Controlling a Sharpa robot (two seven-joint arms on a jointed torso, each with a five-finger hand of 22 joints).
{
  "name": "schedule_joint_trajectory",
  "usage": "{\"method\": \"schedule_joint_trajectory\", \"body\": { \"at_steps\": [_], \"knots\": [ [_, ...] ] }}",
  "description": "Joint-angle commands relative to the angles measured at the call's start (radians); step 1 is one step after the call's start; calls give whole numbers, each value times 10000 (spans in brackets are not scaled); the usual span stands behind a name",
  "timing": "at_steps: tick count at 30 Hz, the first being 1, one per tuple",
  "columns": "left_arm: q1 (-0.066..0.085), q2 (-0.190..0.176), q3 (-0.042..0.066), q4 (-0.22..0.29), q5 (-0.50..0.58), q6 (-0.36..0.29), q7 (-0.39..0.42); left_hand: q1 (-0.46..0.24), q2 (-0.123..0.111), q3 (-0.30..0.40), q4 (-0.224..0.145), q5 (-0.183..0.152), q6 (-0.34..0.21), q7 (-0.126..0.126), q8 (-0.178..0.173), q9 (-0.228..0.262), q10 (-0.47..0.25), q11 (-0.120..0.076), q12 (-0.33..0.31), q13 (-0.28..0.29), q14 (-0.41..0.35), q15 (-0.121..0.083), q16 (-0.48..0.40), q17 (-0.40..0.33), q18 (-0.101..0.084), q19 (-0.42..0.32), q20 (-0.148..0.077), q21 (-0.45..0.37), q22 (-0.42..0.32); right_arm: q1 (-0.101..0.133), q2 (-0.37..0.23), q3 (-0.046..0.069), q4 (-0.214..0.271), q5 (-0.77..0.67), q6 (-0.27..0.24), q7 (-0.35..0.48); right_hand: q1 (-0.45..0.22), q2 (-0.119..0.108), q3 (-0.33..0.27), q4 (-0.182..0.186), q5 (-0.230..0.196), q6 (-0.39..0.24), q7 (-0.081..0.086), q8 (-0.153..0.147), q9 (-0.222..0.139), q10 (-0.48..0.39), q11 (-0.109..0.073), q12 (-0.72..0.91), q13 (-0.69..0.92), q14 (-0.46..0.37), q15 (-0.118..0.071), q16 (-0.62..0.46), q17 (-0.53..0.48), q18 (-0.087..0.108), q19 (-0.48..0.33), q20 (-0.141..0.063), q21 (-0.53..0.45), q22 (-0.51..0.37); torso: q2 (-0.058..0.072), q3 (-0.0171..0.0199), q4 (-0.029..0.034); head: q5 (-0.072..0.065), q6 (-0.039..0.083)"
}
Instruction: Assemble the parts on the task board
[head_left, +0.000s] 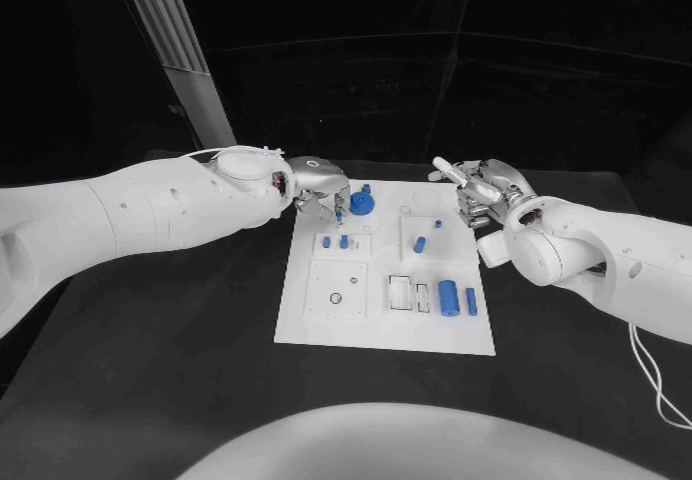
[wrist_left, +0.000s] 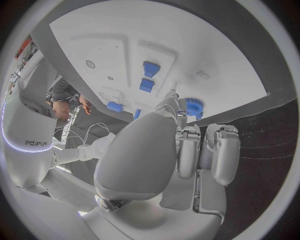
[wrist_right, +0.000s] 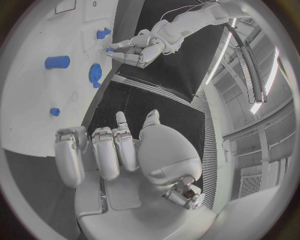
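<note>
The white task board (head_left: 325, 325) lies in the middle of the black table (head_left: 159, 380), its long side running away from the robot. At the board's far left corner the left hand (head_left: 320, 188) hangs with its fingers pointing down onto the board, just beside a round blue toothed part (head_left: 362, 204); from the left wrist view that part (wrist_left: 193, 106) sits right at the fingertips (wrist_left: 170, 102), but I cannot tell whether the hand actually grips anything or only touches the board there. The right hand (head_left: 482, 190) is off the board's far right corner, over the table, fingers loosely apart and holding nothing that I can see; its wrist view shows the fingers (wrist_right: 105, 150) bare above the dark surface. Two small blue parts (head_left: 335, 241) stand side by side on the board near the left hand, another small one (head_left: 420, 243) sits toward the middle right, and a larger blue cylinder (head_left: 449, 298) lies near the right edge with a slimmer blue piece (head_left: 470, 300) just beside it.
</note>
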Motion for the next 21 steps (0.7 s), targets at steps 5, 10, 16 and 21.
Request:
{"method": "schedule_joint_trajectory", "body": {
  "at_steps": [5, 10, 16, 21],
  "knots": [
    [-24, 137, 2, -158, -24, 328, -93, -21, 3, 59, 1, 22, -20, 2, 16, -12, 25, 22, -67, -10, 1057, -30, 30, 2634, -68, 1050, 16, 41, 2633, 16, 2, 5, 26, 21, 72, 39, 79, 18, 62, -3, 52, 2, 425, 38, -9, 932, -51, -30, 2516, 1075, -62, 24, 2628, -72, 1037, -66, 32, 2635, 1, 3, 5, -9, -28],
    [-39, 205, 2, -232, -25, 394, -76, -20, 2, 63, 1, 22, -22, 3, 13, -14, 24, 23, -73, -9, 1057, -30, 30, 2634, -68, 1050, 16, 41, 2633, 16, 7, 5, 35, 21, 73, 42, 79, 18, 62, -3, 52, 2, 425, 38, -9, 932, -51, -30, 2516, 1075, -62, 24, 2628, -72, 1037, -66, 32, 2635, 1, -2, -6, 2, -44],
    [-65, 276, 2, -296, -24, 471, -62, -24, -3, 67, 3, 23, -30, 8, 5, -18, 22, 29, -87, -9, 1057, -28, 30, 2634, -68, 1050, 17, 41, 2633, 16, 1, 6, 45, 21, 64, 40, 79, 18, 62, -3, 52, 2, 425, 38, -9, 932, -51, -30, 2516, 1075, -62, 24, 2628, -72, 1037, -66, 32, 2635, -3, 1, 2, -15, -59],
    [-91, 327, 2, -333, -24, 533, -59, -27, -7, 73, 4, 23, -37, 11, -2, -22, 17, 31, -101, -9, 1057, -25, 30, 2634, -68, 1050, 17, 41, 2633, 16, -1, 6, 47, 21, 64, 39, 79, 18, 62, -3, 52, 2, 425, 38, -9, 932, -51, -30, 2516, 1075, -62, 24, 2628, -72, 1037, -66, 32, 2635, -7, -3, 0, -37, -60]
  ]
}}
